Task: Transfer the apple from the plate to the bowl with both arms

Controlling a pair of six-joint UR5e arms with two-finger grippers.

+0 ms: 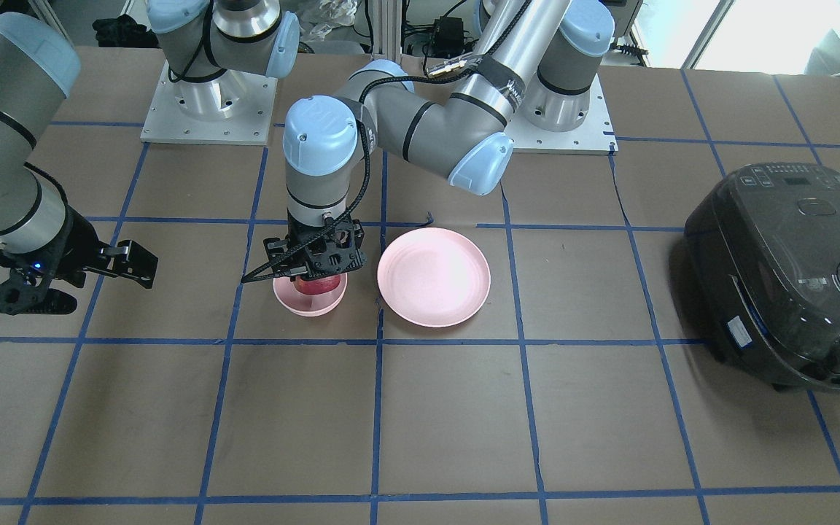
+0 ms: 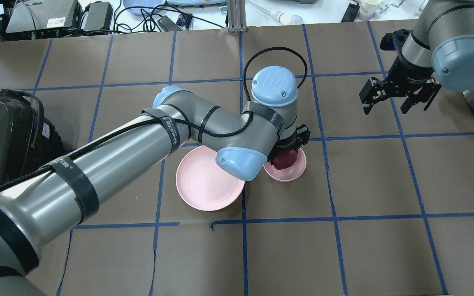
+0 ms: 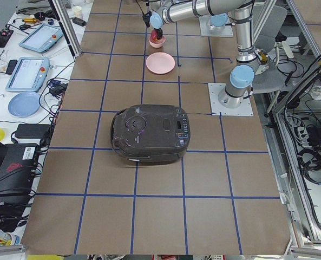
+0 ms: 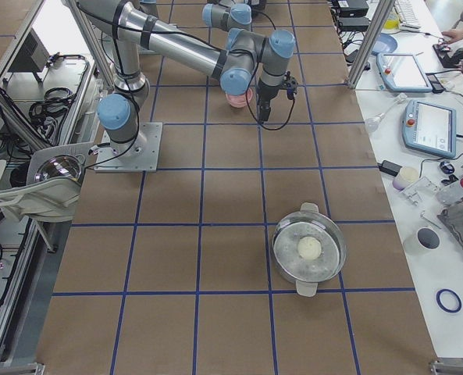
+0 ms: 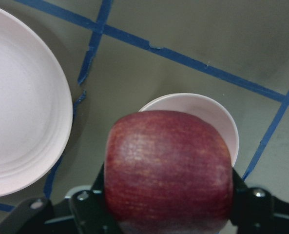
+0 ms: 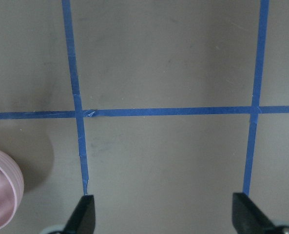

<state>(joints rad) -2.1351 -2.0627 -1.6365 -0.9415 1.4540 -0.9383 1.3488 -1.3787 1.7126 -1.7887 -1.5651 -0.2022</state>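
Apple [image 5: 168,170] clamped in left end effector [image 1: 314,268], low over bowl [image 1: 296,302], mid-bench, nearer the robot's edge. Plate [image 1: 434,277] just beside bowl. We note right end effector [image 2: 388,100] spread wide, holding nothing.

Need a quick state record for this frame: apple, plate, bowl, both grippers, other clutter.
apple: clamped in the left gripper, directly over the bowl; contact with the bowl unclear
left gripper: shut on the apple, pointing down
right gripper: open, empty, off to the side, apart from both dishes
plate: empty, beside the bowl
bowl: upright, under the apple
other: black rice cooker toward the table's end on the robot's left
stage: apple off the plate, not yet released
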